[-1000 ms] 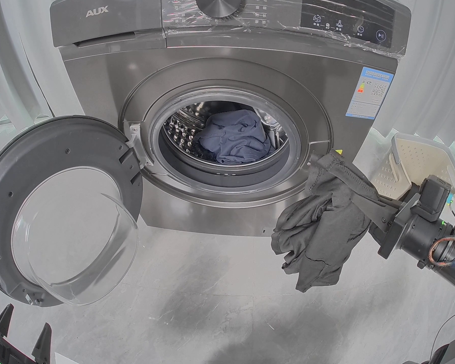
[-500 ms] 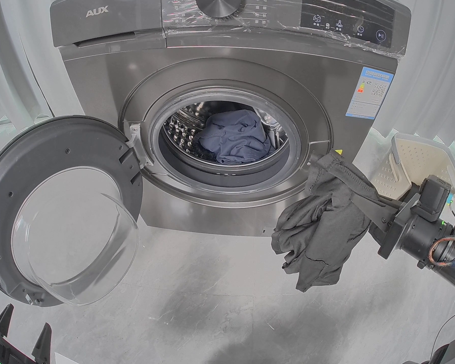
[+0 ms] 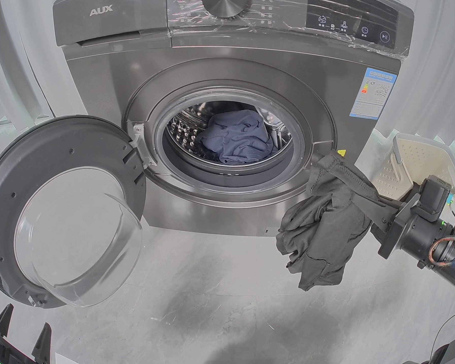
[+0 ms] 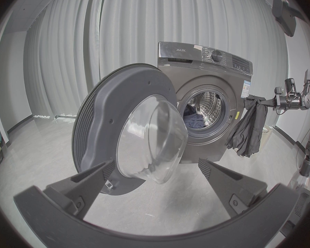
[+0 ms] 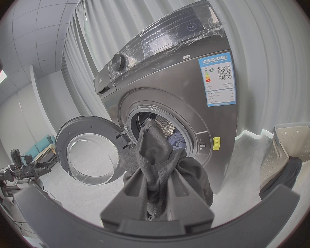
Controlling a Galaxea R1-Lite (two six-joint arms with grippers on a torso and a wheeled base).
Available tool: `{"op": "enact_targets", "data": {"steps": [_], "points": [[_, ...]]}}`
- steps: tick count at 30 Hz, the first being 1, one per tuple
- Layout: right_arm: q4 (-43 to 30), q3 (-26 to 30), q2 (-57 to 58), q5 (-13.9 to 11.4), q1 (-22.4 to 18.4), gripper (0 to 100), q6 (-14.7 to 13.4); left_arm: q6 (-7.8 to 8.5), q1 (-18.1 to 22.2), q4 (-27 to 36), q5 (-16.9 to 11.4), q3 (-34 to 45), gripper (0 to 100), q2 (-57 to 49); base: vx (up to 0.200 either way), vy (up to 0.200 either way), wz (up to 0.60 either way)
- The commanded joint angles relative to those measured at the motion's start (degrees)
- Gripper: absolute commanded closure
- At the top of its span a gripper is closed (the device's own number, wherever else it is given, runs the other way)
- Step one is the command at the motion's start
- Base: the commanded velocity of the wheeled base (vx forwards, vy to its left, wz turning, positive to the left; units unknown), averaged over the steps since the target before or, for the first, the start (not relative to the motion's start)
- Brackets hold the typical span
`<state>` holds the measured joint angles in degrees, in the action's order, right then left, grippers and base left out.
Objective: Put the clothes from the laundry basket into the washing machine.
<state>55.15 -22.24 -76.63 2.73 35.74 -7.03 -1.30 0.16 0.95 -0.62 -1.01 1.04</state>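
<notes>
Roughly, I'd call this job partway done. One blue garment [image 3: 235, 137] already lies heaped inside the drum of the washing machine [image 3: 111, 77], so at least one item is loaded. The door [image 3: 60, 147] hangs wide open off the machine's left side, which leaves the round opening free for the next load.

My right gripper [image 5: 157, 181] is clamped on a grey garment [image 3: 323, 223]. It droops in a bunched bundle in front of the washing machine, just right of the drum opening and below it. Its top fold sits close to the machine's front panel, though I cannot tell whether it touches. None of it is inside the drum yet.

My left gripper [image 4: 155, 162] sits low in front of the machine on the door side, well apart from the opening. Its fingers are spread and it is holding nothing.

The laundry basket [image 3: 424, 163] stands on the floor at the machine's right side. In the right wrist view a dark piece of cloth [image 5: 282, 179] spills from it, so I judge at least one more item is waiting. I cannot see what else is in the basket.

By my reckoning, what's left is to carry the grey garment into the drum, let it go, and return for the rest.
</notes>
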Motion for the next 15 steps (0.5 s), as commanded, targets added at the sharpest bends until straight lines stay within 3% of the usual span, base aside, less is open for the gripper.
{"op": "enact_targets", "data": {"steps": [1,15], "points": [[0.05,0.0,-0.1,-0.01,0.12,100,0.0,-0.1,0.02,0.02,0.01,0.48,0,-0.6,0.0,0.0,0.0],[0.05,0.0,-0.1,-0.01,0.2,100,0.0,-0.1,0.02,-0.07,0.01,0.48,0,-0.6,0.0,0.0,0.0]]}}
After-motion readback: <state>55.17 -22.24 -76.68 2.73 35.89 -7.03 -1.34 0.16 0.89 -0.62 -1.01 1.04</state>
